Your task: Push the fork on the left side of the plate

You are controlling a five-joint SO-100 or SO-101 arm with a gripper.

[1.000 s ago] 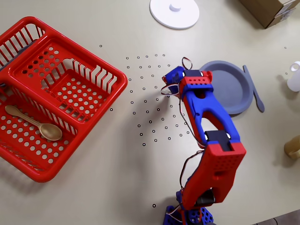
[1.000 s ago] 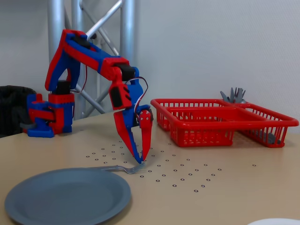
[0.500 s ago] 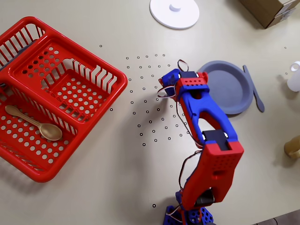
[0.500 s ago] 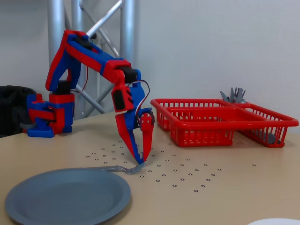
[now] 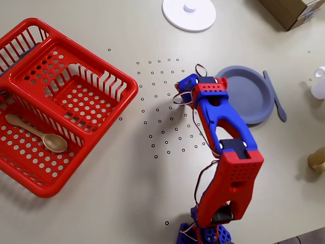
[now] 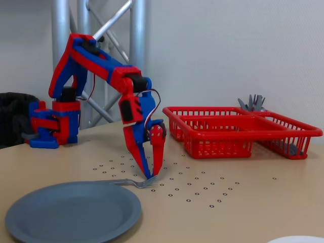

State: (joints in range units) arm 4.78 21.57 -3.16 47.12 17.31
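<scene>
Compared with a second ago, the gripper (image 6: 151,176) is sitting about where it was in the fixed view, if anything a touch lower, while the fork (image 6: 132,182) is lying where it was. That fork is resting flat on the table (image 6: 243,202), its handle running toward the far rim of the plate (image 6: 71,210) and its tines pointing away from it, toward the basket side. Handle end and plate rim are lying just beside each other; whether they are touching cannot be told.

Both fingers are pointing straight down at the tine end of the fork, with the tips drawn together and no gap between them. Nothing is being pinched; the tips are standing on or just above the tines, and which of the two cannot be told.

In the overhead view the arm (image 5: 223,152) is stretching up the picture from its base at the bottom edge, and its wrist is covering the fork completely. There the plate (image 5: 251,96) is showing to the right of the wrist, with a blue-grey knife-like utensil (image 5: 274,99) lying along its right rim.

Further out, a red basket (image 5: 56,101) is sitting at the left with a wooden spoon (image 5: 38,134) in one compartment, and a white lid (image 5: 189,14) is lying near the top edge.
</scene>
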